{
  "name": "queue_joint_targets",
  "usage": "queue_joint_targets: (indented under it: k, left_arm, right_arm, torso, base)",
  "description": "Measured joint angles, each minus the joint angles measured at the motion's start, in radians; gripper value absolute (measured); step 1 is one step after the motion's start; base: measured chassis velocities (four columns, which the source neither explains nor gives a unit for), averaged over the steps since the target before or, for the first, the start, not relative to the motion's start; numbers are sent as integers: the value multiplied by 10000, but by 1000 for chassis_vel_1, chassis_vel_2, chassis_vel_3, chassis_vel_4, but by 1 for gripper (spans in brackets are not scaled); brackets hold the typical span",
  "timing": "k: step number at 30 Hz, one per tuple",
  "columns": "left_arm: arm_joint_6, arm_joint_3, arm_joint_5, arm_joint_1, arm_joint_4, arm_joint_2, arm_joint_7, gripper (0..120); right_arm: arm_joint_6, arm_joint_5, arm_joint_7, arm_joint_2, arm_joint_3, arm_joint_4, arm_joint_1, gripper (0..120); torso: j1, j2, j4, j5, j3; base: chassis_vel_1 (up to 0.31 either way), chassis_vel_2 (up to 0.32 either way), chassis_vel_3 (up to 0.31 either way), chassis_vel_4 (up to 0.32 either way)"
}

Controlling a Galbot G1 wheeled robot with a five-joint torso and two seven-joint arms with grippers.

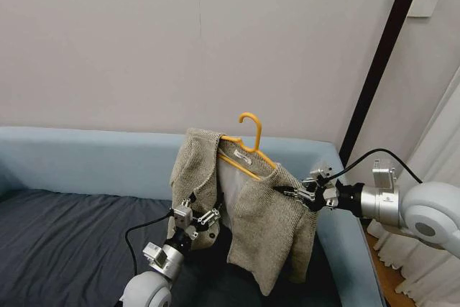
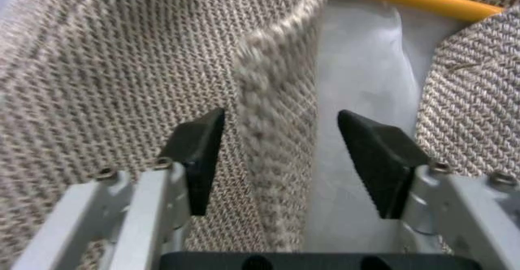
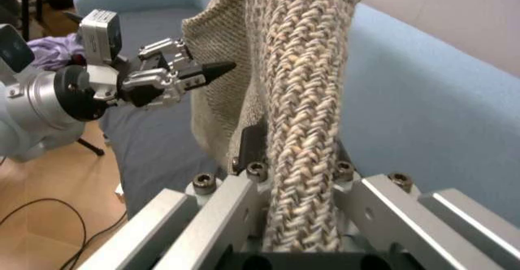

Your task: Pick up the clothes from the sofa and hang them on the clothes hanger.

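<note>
Low over the dark seat cushion (image 1: pixel 57 242), near the middle of the sofa (image 1: pixel 79 159), the left gripper (image 2: pixel 281 116) is pointing upward with its fingers spread wide. The thick front edge of the knitted cardigan (image 1: pixel 269 228) is running between its black pads (image 2: pixel 199 148), and the jaws are standing apart on either side of it, gripping nothing. Just beyond, the beige cardigan is hanging in the air above the seat, draped on an orange hanger (image 1: pixel 249 129), its front falling open over a pale lining. The right gripper (image 1: pixel 287 193) is reaching in sideways from the sofa's right end and is clenched on a thick braided fold of the knit on the side nearest it. Farther back, the hanger's hook is standing free above the collar, showing against the plain wall (image 1: pixel 144 34) above the light blue backrest.
</note>
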Motion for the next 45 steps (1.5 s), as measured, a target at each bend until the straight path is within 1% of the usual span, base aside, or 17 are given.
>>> queue_joint_targets:
  k: [1,4,5,6,10,11,14,15,18,21,22,24,31,35,40,43,45]
  left_arm:
    - [0,0,0,0,0,0,0,53]
    - [-1,-14,-99,-76,47,26,-48,42]
    - [17,-13,-202,-125,81,27,-70,36]
    - [17,-13,-202,-125,81,27,-70,36]
    - [104,29,-422,-247,178,-10,-86,19]
    - [104,29,-422,-247,178,-10,-86,19]
    - [109,-9,-647,-351,227,-87,-43,3]
    - [110,-53,-692,-362,165,-78,-40,0]
    - [110,-173,-731,-405,18,-10,-33,0]
    - [209,-449,-893,-770,-298,293,-13,0]
    - [209,-449,-893,-770,-298,293,-13,0]
    - [340,-509,-1030,-1142,-400,580,18,0]
    - [660,-283,-1051,-1825,-395,1188,177,0]
    - [834,6,-1036,-2149,-322,1201,187,0]
    - [967,483,-1043,-2745,-293,1044,188,0]
    - [960,546,-1043,-2843,-372,973,235,0]
    - [793,550,-1039,-2854,-488,927,404,0]
  right_arm:
    - [0,0,0,0,0,0,0,3]
    - [6,1,-82,39,0,-28,14,3]
    - [9,3,-132,56,0,-41,34,3]
    - [9,3,-132,56,0,-41,34,3]
    - [16,34,-219,80,0,-62,85,3]
    - [16,34,-219,80,0,-62,85,3]
    - [20,-34,-71,82,-3,-81,103,3]
    - [14,-77,98,79,-12,-79,103,3]
    - [-69,-116,518,64,-30,-56,86,3]
    - [-418,-142,1526,10,-91,126,-27,3]
    - [-418,-142,1526,10,-91,126,-27,3]
    - [-627,-136,2001,23,-169,248,-62,3]
    - [-861,-145,2109,202,-366,399,-99,3]
    - [-950,-143,1983,220,-490,471,-120,3]
    - [-1064,-362,1927,311,-703,502,-176,3]
    - [-1120,-482,2010,353,-749,469,-239,3]
    - [-1181,-541,2140,366,-765,434,-322,3]
  torso:
    - [0,0,0,0,0]
    - [0,0,-1,0,0]
    - [0,0,-1,-1,0]
    - [0,0,-1,-1,0]
    - [0,-2,-1,-1,0]
    - [0,-2,-1,-1,0]
    - [0,-1,-2,-2,0]
    - [1,-2,-2,-3,0]
    - [1,-1,-1,-3,0]
    - [1,-2,0,-2,0]
    - [1,-2,0,-2,0]
    - [0,-2,-3,-2,0]
    - [1,-2,1,-2,0]
    - [0,-1,0,-3,0]
    - [1,-2,-3,-1,0]
    - [1,-2,-2,-1,0]
    - [1,-1,0,0,0]
  base:
    - [0,0,0,0]
    - [0,0,0,0]
    - [0,0,0,0]
    - [0,0,0,0]
    - [0,0,0,0]
    - [0,0,0,0]
    - [0,0,0,0]
    - [0,0,0,0]
    - [0,0,0,0]
    - [0,0,0,0]
    - [0,0,0,0]
    - [0,0,0,0]
    - [0,0,0,0]
    - [0,0,0,0]
    - [0,0,0,0]
    - [0,0,0,0]
    - [0,0,0,0]
